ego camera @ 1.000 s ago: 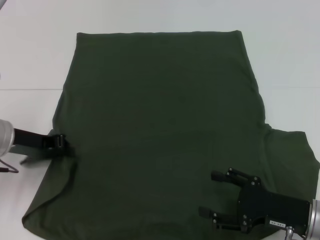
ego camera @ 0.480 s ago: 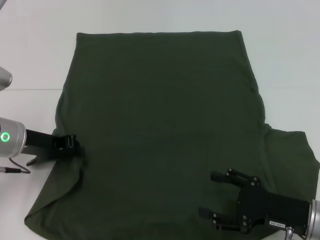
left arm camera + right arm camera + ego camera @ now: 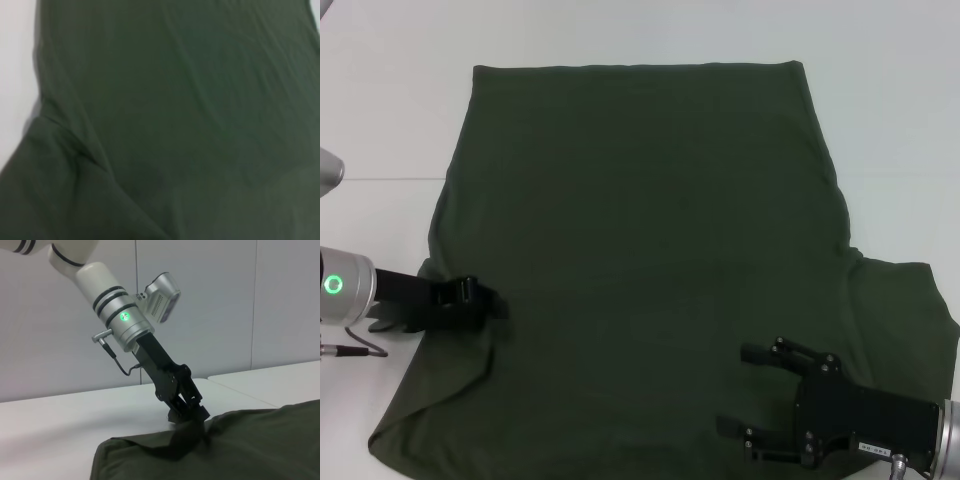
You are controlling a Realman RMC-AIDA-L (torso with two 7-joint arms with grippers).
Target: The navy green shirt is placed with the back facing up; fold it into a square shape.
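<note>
The navy green shirt (image 3: pixel 640 220) lies spread flat on the white table, plain side up, with its straight hem at the far side. At the shirt's left edge my left gripper (image 3: pixel 485 300) is shut on a fold of the sleeve cloth and holds it over the body of the shirt. The right wrist view shows that gripper (image 3: pixel 187 415) pinching a raised flap of the shirt (image 3: pixel 250 445). Green cloth (image 3: pixel 190 100) fills most of the left wrist view. My right gripper (image 3: pixel 735 390) hovers open over the near right part of the shirt, holding nothing.
The white table (image 3: pixel 380 120) surrounds the shirt on the left, far and right sides. A seam between two tabletops (image 3: pixel 380 179) runs along the left. The right sleeve (image 3: pixel 905 300) sticks out toward the right edge.
My left gripper has moved rightward and slightly nearer, dragging the left sleeve edge inward over the shirt. The right gripper has stayed in place.
</note>
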